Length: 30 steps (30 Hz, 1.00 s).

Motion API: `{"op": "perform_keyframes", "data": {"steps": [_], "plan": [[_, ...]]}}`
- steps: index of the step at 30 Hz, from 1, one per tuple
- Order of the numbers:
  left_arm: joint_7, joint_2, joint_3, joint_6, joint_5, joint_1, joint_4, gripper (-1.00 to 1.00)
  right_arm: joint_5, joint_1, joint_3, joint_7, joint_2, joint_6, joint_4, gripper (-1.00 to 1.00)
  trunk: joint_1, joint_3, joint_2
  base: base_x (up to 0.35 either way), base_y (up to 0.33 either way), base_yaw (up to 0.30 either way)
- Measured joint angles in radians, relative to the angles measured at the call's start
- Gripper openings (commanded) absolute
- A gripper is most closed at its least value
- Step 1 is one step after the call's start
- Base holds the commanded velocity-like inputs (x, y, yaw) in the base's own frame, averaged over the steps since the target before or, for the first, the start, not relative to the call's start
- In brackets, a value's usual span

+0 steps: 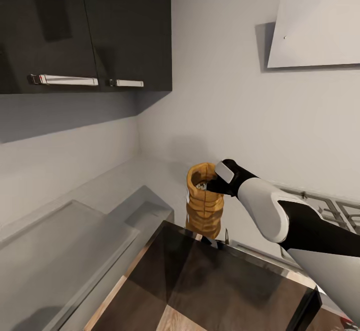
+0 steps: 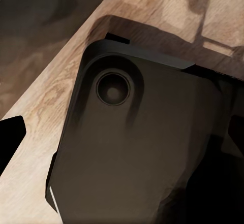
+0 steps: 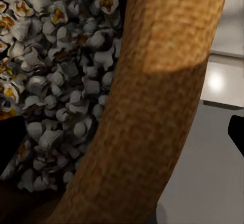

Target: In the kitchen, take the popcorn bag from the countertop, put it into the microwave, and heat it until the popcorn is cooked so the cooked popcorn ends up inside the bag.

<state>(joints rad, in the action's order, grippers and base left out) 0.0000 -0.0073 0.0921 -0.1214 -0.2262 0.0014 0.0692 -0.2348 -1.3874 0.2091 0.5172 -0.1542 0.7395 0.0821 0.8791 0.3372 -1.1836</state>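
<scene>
From the head camera, your open right gripper (image 1: 214,183) straddles the rolled rim of one golden-brown popcorn bag (image 1: 204,206), upright and standing on the countertop (image 1: 65,241). Two handled cabinet doors (image 1: 85,26) hang above. At your right wrist, the bag's woven wall (image 3: 157,117) curves around white popped kernels (image 3: 61,82). Your left wrist camera looks at wood flooring (image 2: 46,102); those jaws cannot be judged.
</scene>
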Motion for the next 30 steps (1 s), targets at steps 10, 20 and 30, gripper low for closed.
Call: {"op": "perform_keyframes", "data": {"steps": [10,20,30], "plan": [[0.0,0.0,0.0,0.0,0.0,0.0,0.0,1.0,0.012,0.0,-0.008,0.005,0.0,0.001,0.004,-1.0,0.0,0.0,0.0,0.0,0.0,0.0],[0.0,0.0,0.0,0.0,0.0,0.0,0.0,1.0,0.031,0.0,-0.018,0.008,-0.003,0.027,0.006,-1.0,0.0,0.0,0.0,0.0,0.0,0.0],[0.0,0.0,0.0,0.0,0.001,0.0,0.0,1.0,0.015,0.001,-0.001,0.049,-0.014,0.291,0.282,-1.0,0.0,0.0,0.0,0.0,0.0,0.0]]}}
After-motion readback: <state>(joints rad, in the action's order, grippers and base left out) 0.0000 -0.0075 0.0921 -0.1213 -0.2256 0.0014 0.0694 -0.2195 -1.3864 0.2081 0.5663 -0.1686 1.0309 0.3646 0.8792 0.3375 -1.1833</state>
